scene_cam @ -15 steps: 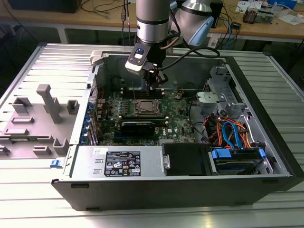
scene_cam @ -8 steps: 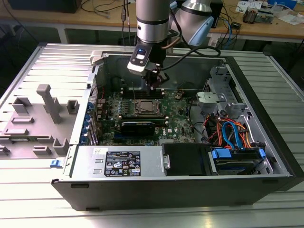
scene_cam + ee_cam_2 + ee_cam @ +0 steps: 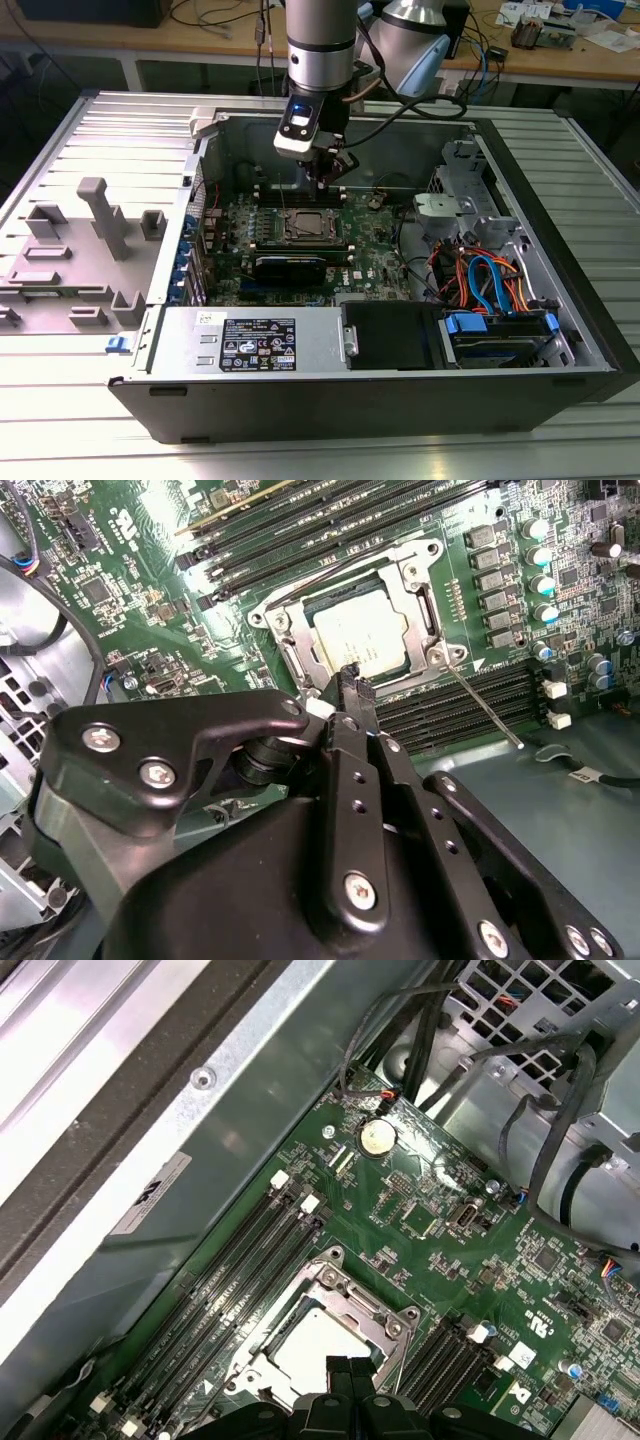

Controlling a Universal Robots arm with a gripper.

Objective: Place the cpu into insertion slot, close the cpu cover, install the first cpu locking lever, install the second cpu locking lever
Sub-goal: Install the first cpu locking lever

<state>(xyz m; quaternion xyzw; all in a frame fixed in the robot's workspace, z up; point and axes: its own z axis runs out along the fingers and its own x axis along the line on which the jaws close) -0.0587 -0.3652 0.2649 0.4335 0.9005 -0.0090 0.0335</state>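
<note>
A ribbed metal tabletop (image 3: 500,450) carries an open computer case (image 3: 330,400), and the insertion slot (image 3: 305,226) sits near the middle of the green motherboard (image 3: 380,262) on the case floor. The robot arm (image 3: 320,40) comes down from above the slot, on the side towards the case's far wall. Long black memory slots (image 3: 300,540) run along two opposite sides of the insertion slot.

The gripper (image 3: 350,680) hangs just above one edge of the slot, and both wrist views show its black fingers (image 3: 335,1370) pressed together with nothing between them. The cpu cover (image 3: 420,600) lies flat on the slot, framing the chip. The cpu (image 3: 358,635) rests inside the slot, its silver top showing through the cover's cut-out. A thin metal lever (image 3: 485,708) angles away from one corner of the slot, across the neighbouring memory slots.
</note>
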